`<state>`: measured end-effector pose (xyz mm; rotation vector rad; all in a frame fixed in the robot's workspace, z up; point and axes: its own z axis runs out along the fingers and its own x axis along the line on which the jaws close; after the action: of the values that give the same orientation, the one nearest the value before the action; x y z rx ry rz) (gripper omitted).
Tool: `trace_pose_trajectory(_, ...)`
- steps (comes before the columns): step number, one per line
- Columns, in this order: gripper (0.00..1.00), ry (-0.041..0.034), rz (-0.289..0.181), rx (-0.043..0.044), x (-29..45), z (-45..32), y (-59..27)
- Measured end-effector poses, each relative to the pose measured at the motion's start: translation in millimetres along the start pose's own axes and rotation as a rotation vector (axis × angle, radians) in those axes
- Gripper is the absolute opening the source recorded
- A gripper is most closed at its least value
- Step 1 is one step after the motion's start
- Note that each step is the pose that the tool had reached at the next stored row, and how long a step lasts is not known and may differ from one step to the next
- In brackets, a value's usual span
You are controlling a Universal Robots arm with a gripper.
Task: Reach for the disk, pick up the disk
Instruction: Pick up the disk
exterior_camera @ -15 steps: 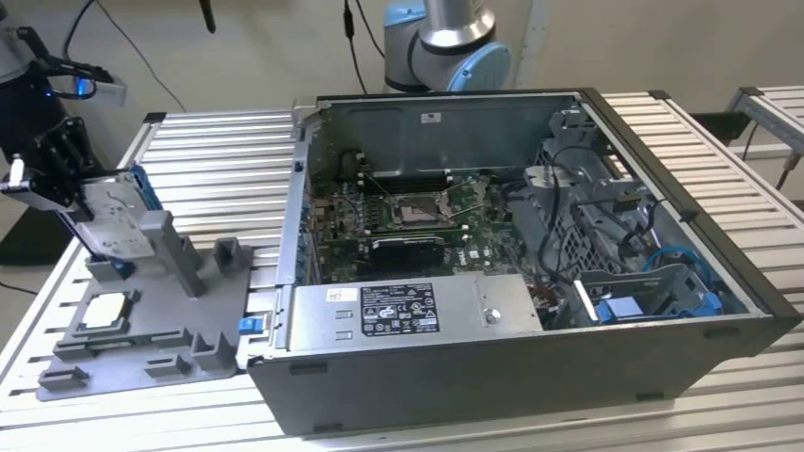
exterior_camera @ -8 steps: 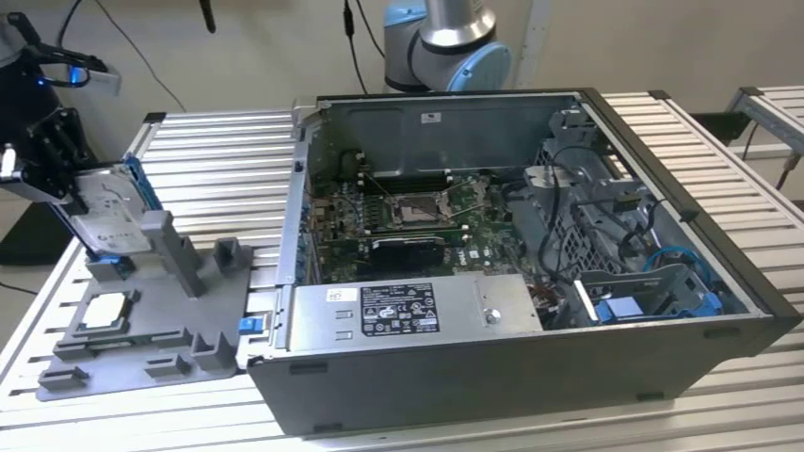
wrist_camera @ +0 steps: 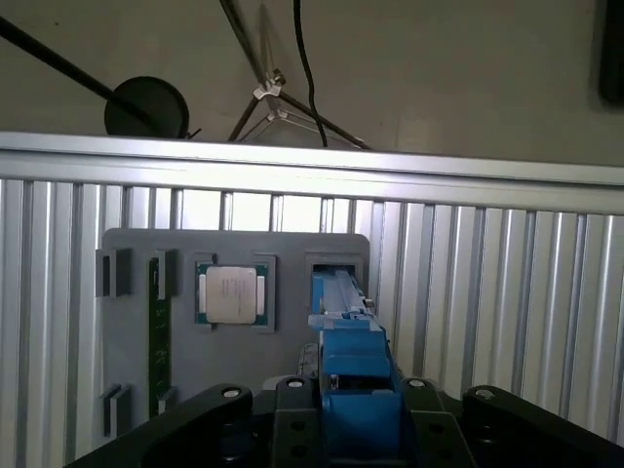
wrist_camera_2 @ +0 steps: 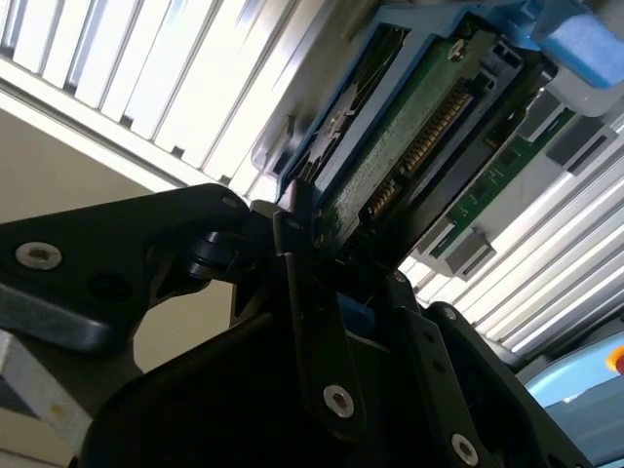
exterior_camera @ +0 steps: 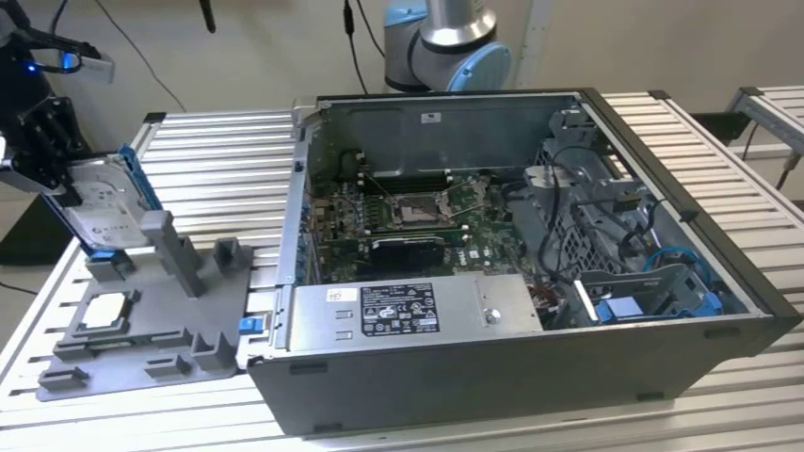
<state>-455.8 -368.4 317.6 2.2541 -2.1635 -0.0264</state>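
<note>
We see the end effector at the exterior view's left, clenched on the disk — in the first wrist view its black fingers flank the bright blue frame. The disk stands on edge, tilted, over the far end of the grey fixture tray on the slatted table; we cannot tell whether its lower edge touches the tray's slot. A square chip lies in a tray pocket nearby — the open computer case sits beside the tray.

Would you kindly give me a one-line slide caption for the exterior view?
The gripper holds the disk in its blue frame at the grey parts fixture, beside the open computer case.
</note>
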Motion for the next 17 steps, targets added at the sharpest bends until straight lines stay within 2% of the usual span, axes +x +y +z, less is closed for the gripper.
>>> trace_pose_trajectory(17,0.00,0.0000,0.000,-0.0001,0.0,-27.8,0.7)
